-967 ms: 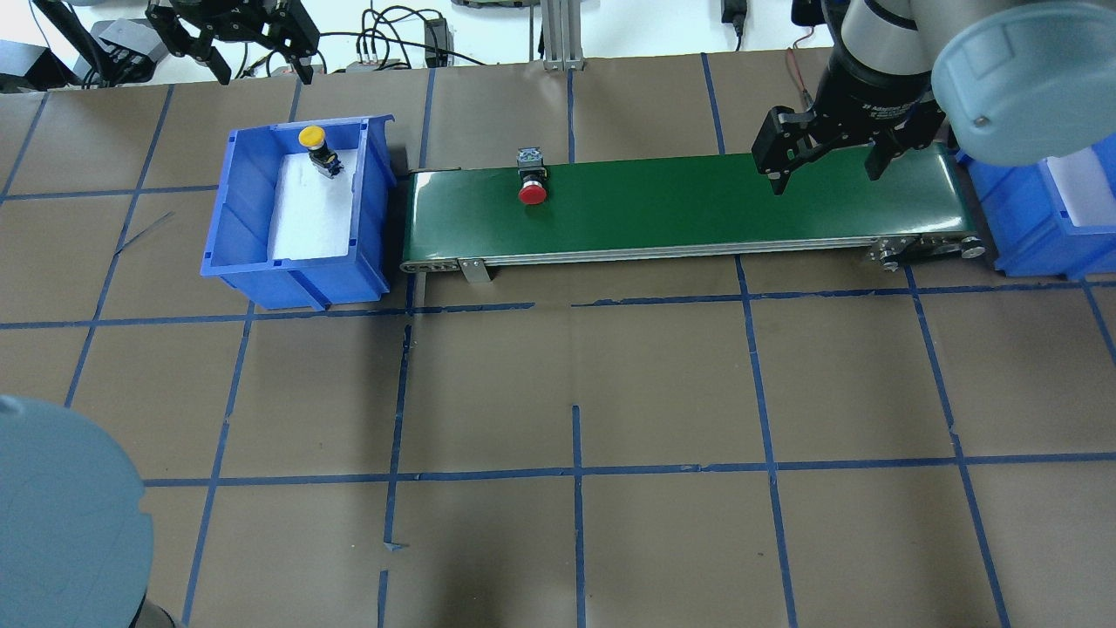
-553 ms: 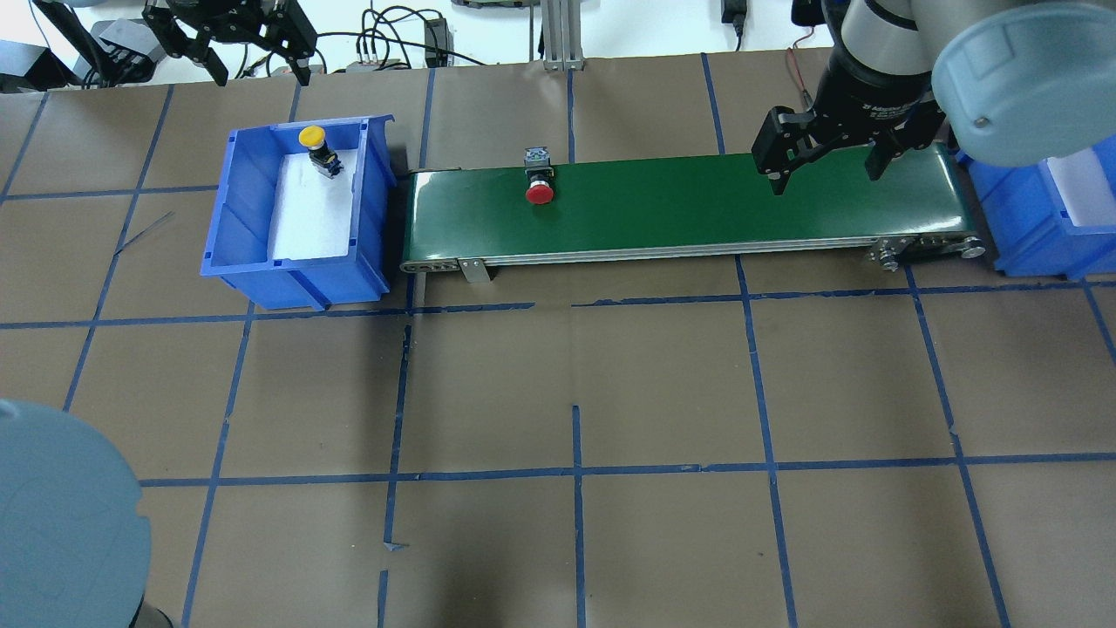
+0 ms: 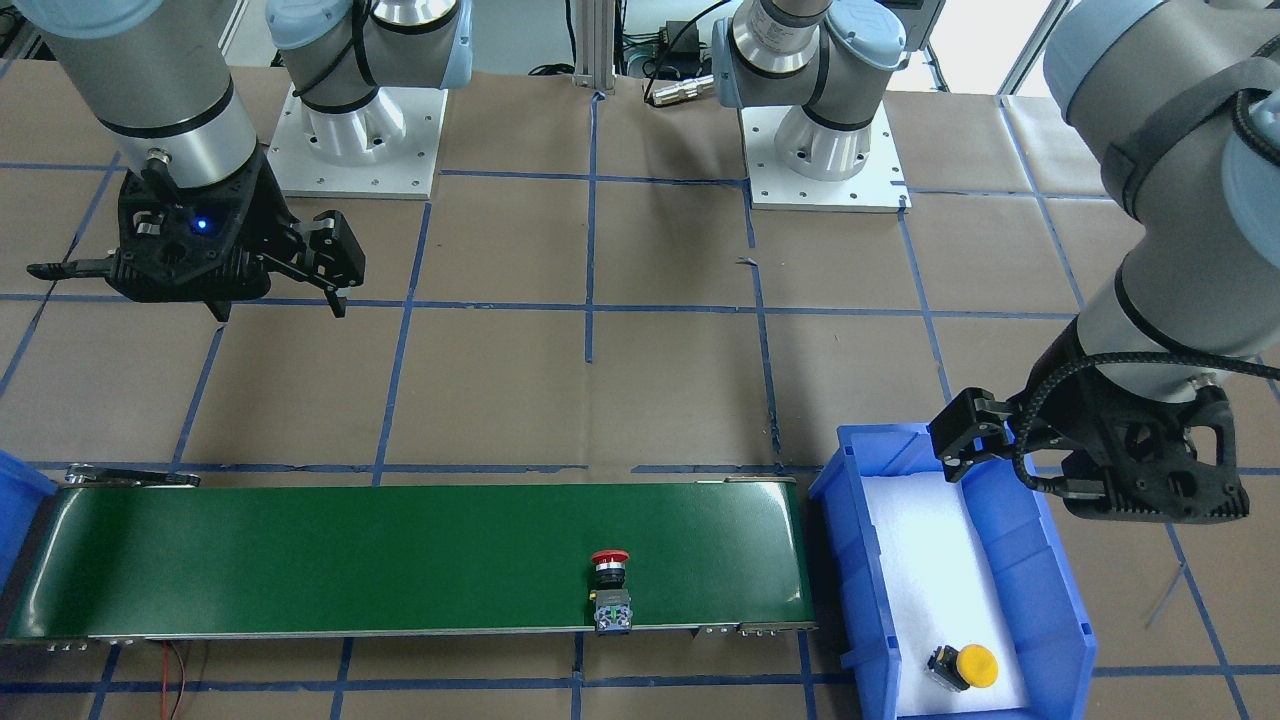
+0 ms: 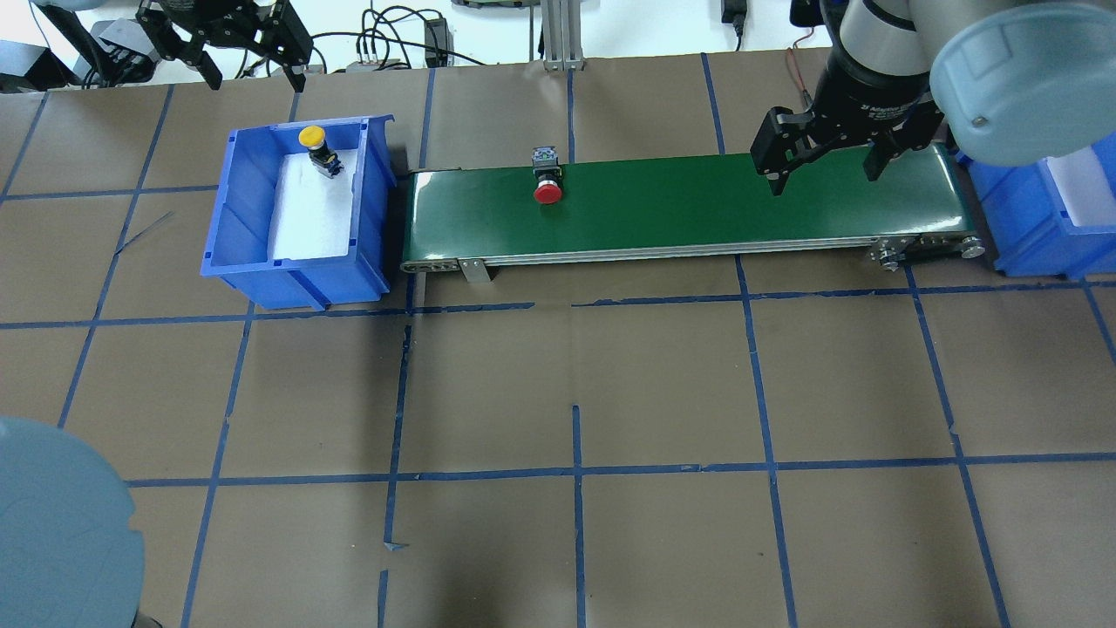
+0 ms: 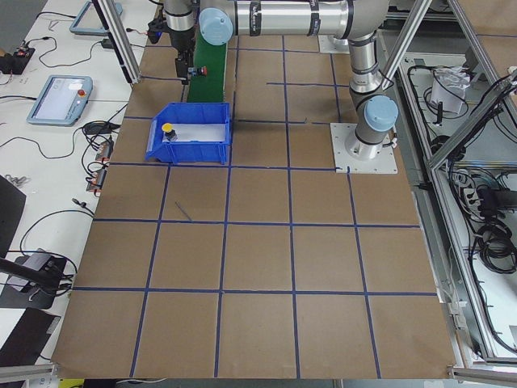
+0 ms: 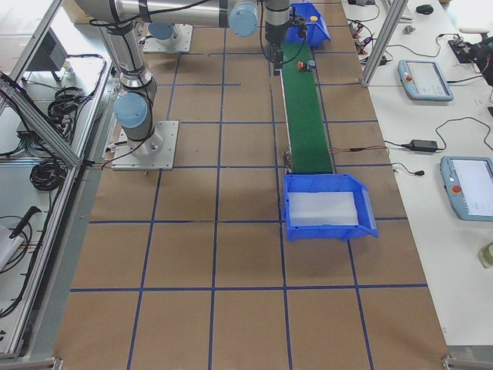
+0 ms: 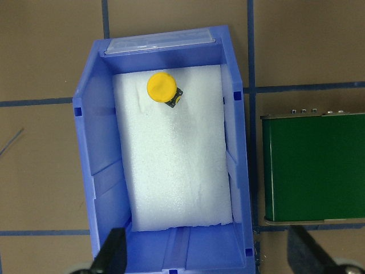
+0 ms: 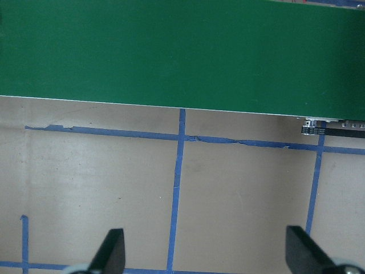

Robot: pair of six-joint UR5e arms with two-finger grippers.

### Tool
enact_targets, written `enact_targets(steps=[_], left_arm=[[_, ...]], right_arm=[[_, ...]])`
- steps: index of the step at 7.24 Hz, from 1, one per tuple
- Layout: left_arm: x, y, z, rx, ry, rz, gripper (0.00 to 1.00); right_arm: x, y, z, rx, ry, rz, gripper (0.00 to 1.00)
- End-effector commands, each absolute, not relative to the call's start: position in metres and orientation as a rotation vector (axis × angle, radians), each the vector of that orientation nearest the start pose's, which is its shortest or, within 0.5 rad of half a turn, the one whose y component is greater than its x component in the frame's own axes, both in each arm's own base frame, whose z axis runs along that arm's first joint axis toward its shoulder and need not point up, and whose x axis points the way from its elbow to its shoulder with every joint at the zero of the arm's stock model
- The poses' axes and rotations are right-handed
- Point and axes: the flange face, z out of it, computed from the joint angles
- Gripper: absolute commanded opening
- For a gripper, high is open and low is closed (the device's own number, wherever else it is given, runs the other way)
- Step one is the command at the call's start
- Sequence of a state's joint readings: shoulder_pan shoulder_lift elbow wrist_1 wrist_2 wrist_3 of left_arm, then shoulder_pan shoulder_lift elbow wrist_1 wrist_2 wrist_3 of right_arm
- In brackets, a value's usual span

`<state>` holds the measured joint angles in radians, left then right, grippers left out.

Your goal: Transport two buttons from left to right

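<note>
The red mushroom-capped button [image 4: 547,187] lies on the green conveyor belt [image 4: 697,205], left of its middle; it also shows in the front view [image 3: 610,578]. The yellow button [image 4: 314,144] lies on white foam at the far end of the left blue bin [image 4: 235,209], and shows in the left wrist view [image 7: 163,89]. My left gripper [image 4: 255,81] is open and empty, high above the bin. My right gripper [image 4: 824,179] is open and empty over the bare table in front of the belt's right part, well apart from the red button.
A second blue bin [image 4: 1037,209] with a white foam liner stands at the belt's right end. Cables and an aluminium post [image 4: 558,35] lie beyond the table's far edge. The brown table [image 4: 575,392] carries a grid of blue tape.
The red button has travelled a little to the right along the belt. My left gripper has drifted slightly toward the near side. The right gripper has barely moved.
</note>
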<state>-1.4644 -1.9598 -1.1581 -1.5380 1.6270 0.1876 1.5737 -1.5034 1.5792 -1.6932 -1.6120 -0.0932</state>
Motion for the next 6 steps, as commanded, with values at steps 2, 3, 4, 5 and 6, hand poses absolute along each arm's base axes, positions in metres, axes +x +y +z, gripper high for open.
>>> enact_targets(steps=[2,3,4,5,6], left_arm=[[-0.044,-0.678,0.462,0.152,3.056,-0.157,1.00],[-0.040,-0.692,0.440,0.147,3.055,-0.169,1.00],[-0.033,-0.717,0.410,0.151,3.051,-0.189,1.00],[-0.031,-0.729,0.390,0.151,3.054,-0.190,1.00],[-0.026,-0.740,0.363,0.145,3.056,-0.183,1.00]], right_arm=[[0.135,-0.551,0.450,-0.122,3.169,-0.164,1.00],[0.135,-0.555,0.445,-0.114,3.169,-0.159,1.00],[0.137,-0.556,0.444,-0.117,3.154,-0.164,1.00],[0.138,-0.564,0.434,-0.116,3.131,-0.164,1.00],[0.139,-0.571,0.424,-0.116,3.129,-0.157,1.00]])
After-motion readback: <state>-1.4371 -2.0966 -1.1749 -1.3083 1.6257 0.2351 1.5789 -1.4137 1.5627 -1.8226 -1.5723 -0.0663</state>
